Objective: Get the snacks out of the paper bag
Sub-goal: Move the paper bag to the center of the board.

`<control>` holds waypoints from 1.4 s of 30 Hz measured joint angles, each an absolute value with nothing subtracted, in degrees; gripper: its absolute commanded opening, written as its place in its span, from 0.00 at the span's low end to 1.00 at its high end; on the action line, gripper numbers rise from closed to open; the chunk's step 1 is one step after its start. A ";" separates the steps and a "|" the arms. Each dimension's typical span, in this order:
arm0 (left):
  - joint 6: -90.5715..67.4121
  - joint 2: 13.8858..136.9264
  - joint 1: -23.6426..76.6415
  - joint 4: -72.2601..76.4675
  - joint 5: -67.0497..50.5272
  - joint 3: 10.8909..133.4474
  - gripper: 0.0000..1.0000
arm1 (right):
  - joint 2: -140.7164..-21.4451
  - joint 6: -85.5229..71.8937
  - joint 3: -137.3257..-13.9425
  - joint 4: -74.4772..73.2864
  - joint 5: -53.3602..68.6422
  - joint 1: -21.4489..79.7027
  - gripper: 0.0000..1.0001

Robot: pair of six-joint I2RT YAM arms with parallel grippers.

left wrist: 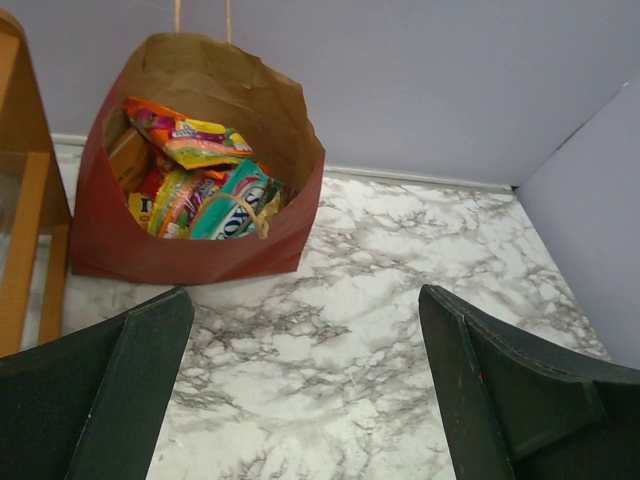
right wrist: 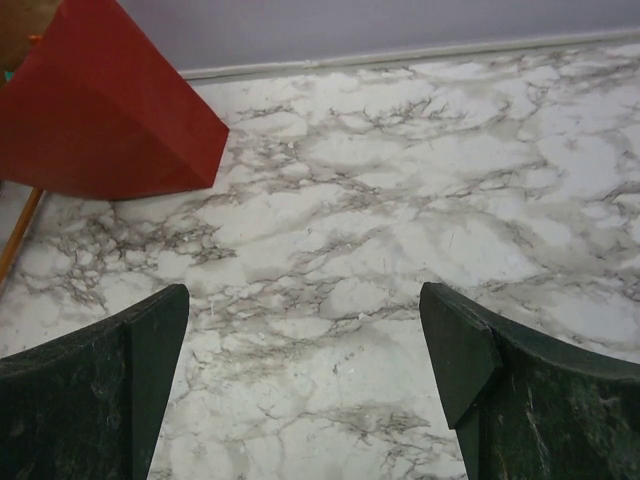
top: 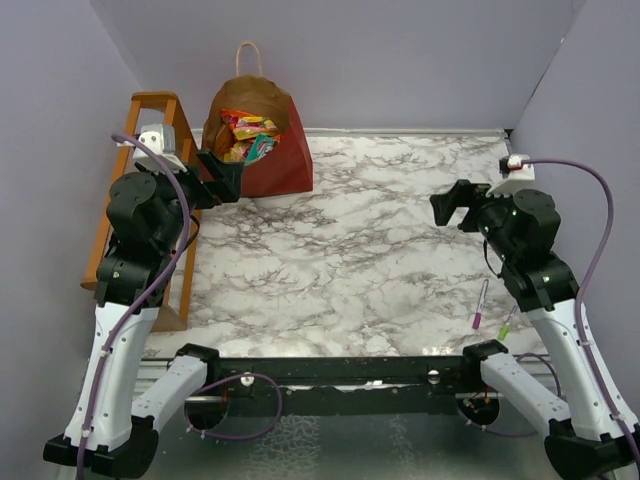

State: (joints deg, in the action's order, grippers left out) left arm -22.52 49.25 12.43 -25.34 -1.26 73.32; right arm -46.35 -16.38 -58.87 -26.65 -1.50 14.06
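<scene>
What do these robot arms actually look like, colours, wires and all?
Both arms match: the left arm and right arm have white lower shells and black joints. The left gripper and right gripper are black with two broad flat fingers. A purple cable runs along each.

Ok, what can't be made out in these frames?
1. Lower snacks: left wrist view, buried under the top packets inside the paper bag; count unclear.
2. Bag's inside: right wrist view shows only its red outer wall and a sliver of the brown inside, cut by the edge.
3. Pens: top view, too small.
</scene>
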 measured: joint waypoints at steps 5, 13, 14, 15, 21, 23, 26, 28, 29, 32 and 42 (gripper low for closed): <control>-27.27 49.84 11.68 -25.34 -3.88 72.77 0.94 | -44.31 -18.35 -54.43 -26.61 0.32 13.02 0.99; -41.34 52.88 11.20 -25.43 -3.36 72.77 0.90 | -42.35 -20.03 -53.71 -26.74 -0.34 12.36 0.99; -43.64 53.30 11.20 -25.43 -2.87 72.73 0.90 | -41.82 -20.32 -53.71 -26.74 -0.80 12.29 0.99; -45.91 53.69 11.20 -25.45 -2.24 72.66 0.90 | -41.43 -20.40 -53.71 -26.74 -1.06 12.27 0.99; -59.20 57.28 11.46 -26.48 4.25 72.82 0.89 | -37.50 -21.50 -53.47 -26.74 -3.90 12.25 0.99; -62.57 59.48 12.10 -27.53 7.29 73.63 0.89 | -35.94 -22.11 -52.93 -26.74 -5.02 12.25 0.99; -66.74 63.33 14.06 -28.60 12.03 74.85 0.87 | -33.01 -22.90 -51.77 -26.72 -7.14 12.23 0.99; -68.90 66.08 15.44 -28.67 14.61 75.50 0.86 | -31.59 -23.38 -51.33 -26.70 -8.45 12.23 0.99; -69.73 67.51 16.01 -28.45 15.81 75.64 0.86 | -31.18 -23.64 -51.16 -26.70 -9.02 12.23 0.99; -71.11 71.79 16.88 -27.94 19.07 76.71 0.74 | -30.11 -23.97 -50.81 -26.70 -10.11 12.10 0.99; -73.14 76.25 16.91 -25.93 27.62 79.33 0.48 | -28.32 -24.21 -50.52 -26.76 -11.99 11.99 0.99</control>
State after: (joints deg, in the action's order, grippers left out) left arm -73.14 76.25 16.91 -25.93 27.62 79.33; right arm -28.32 -24.21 -50.52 -26.76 -11.99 11.99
